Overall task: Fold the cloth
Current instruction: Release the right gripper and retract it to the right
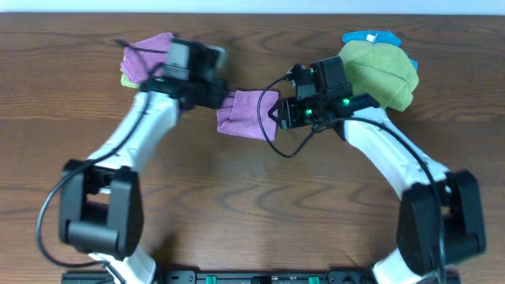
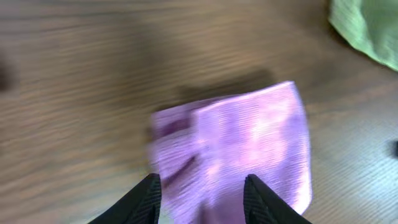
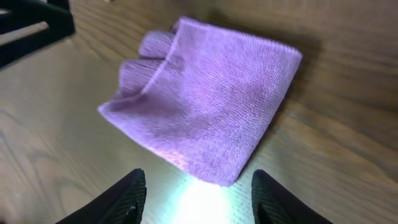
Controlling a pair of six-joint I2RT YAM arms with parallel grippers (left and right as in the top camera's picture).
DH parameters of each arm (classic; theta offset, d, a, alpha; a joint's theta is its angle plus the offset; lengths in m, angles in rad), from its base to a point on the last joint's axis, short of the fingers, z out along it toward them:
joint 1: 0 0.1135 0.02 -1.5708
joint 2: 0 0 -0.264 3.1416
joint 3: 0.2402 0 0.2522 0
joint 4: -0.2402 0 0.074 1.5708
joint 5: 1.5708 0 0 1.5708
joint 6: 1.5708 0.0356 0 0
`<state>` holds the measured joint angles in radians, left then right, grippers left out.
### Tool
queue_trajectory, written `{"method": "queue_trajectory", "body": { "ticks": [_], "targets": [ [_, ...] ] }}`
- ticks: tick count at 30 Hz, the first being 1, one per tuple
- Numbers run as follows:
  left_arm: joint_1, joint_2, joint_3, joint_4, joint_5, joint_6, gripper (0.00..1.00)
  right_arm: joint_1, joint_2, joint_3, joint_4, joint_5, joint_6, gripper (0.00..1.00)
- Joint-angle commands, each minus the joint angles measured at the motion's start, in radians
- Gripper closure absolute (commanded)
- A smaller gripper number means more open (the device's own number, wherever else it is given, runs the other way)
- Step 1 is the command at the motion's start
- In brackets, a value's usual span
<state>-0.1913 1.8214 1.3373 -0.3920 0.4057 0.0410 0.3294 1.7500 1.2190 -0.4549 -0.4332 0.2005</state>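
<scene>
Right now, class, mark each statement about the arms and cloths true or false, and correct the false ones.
1. The purple cloth between the arms lies folded on the table. True.
2. The left hand is shut on that cloth. False: it is open, with its fingers apart over the cloth.
3. A green cloth lies at the far right. True.
4. The right hand holds the green cloth. False: it is open and empty, next to the purple cloth.
5. Only one purple cloth is on the table. False: a second purple cloth lies at the far left.
</scene>
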Motion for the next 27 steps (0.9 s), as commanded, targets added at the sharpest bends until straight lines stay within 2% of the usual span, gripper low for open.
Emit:
{"method": "queue_trajectory", "body": {
  "ticks": [1,3,8,11,16,20,24,26,27],
  "targets": [
    [0.098,-0.038,0.008,-0.036,0.148,0.004,0.59,-0.002,-0.092,0.013,-0.046,0.077,-0.021,0.41],
    [0.139,-0.034,0.005,-0.086,0.241,0.015,0.62,-0.002,-0.164,0.013,-0.106,0.158,-0.027,0.39],
    [0.142,-0.034,-0.029,-0.176,0.278,0.079,0.68,-0.002,-0.371,0.013,-0.313,0.405,-0.009,0.29],
    [0.144,-0.036,-0.078,-0.175,0.355,0.097,0.72,0.000,-0.549,0.013,-0.471,0.553,0.073,0.31],
    [0.145,-0.057,-0.147,-0.177,0.354,0.121,0.71,0.041,-0.846,-0.042,-0.640,0.743,0.170,0.31],
    [0.146,-0.085,-0.183,-0.171,0.352,0.151,0.71,0.051,-1.044,-0.185,-0.653,0.752,0.240,0.27],
    [0.154,-0.089,-0.220,-0.129,0.357,0.162,0.71,0.051,-1.185,-0.327,-0.609,0.751,0.293,0.18],
    [0.154,-0.089,-0.243,-0.087,0.358,0.161,0.70,0.050,-1.219,-0.375,-0.575,0.752,0.304,0.11],
    [0.154,-0.089,-0.255,-0.064,0.352,0.161,0.68,0.050,-1.229,-0.399,-0.547,0.751,0.304,0.03]
  ]
}}
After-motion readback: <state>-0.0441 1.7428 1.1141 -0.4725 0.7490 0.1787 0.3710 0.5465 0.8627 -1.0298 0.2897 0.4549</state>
